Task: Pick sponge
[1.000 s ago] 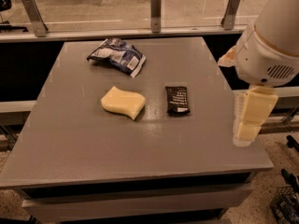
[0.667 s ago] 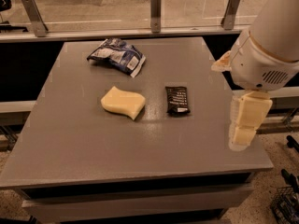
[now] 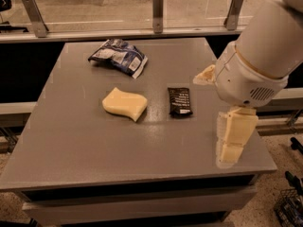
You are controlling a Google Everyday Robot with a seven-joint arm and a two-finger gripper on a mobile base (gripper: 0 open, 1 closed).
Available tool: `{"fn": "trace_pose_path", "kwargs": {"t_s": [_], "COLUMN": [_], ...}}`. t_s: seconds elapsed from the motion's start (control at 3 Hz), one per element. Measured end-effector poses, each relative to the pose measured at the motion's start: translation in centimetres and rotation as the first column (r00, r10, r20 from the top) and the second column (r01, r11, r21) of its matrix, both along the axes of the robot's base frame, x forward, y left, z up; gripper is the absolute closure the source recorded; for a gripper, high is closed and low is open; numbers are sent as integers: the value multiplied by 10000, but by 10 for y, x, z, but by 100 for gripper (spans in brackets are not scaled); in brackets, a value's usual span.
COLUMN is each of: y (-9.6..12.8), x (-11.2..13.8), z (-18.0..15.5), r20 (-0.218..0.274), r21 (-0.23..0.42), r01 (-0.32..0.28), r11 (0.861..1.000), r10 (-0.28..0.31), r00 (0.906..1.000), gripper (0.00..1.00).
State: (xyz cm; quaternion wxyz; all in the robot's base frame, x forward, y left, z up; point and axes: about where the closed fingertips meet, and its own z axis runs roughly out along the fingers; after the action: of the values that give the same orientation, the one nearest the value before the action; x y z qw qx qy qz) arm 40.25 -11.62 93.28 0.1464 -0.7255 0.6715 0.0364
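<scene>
You're approaching: your gripper (image 3: 231, 148), open or closed I cannot tell, hangs over the bench's (image 3: 94, 150) right edge, so reach left for the sponge (image 3: 125, 103).

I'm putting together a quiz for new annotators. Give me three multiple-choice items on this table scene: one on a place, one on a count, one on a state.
1. Where is the sponge relative to the black wrapper?
A. On top of it
B. Beside it, toward the picture's left
C. Behind it, by the railing

2. How many loose things lie on the table?
A. One
B. Three
C. Five

3. With the gripper over the table's picture-right edge, the sponge is:
A. Lying free on the table
B. Clamped in it
C. Hanging off the edge

Answers:
1. B: the two lie side by side with bare table between them.
2. B: only the sponge, the black wrapper and the blue-and-white bag lie there.
3. A: the sponge rests flat near the middle, well apart from the gripper.
</scene>
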Motion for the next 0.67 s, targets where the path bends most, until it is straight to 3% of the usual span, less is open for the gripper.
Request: {"fn": "trace_pose_path", "kwargs": {"t_s": [0.33,0.67], "y": [28,55], "x": [-14,-22], "z": [0,-1], "r20": [-72,64], "r21": [168,63], "r01": [-796,-1553], "r11": [9967,9879], "r10": [798,1552], "r00": [9968,9879], "gripper": [0,0]}}
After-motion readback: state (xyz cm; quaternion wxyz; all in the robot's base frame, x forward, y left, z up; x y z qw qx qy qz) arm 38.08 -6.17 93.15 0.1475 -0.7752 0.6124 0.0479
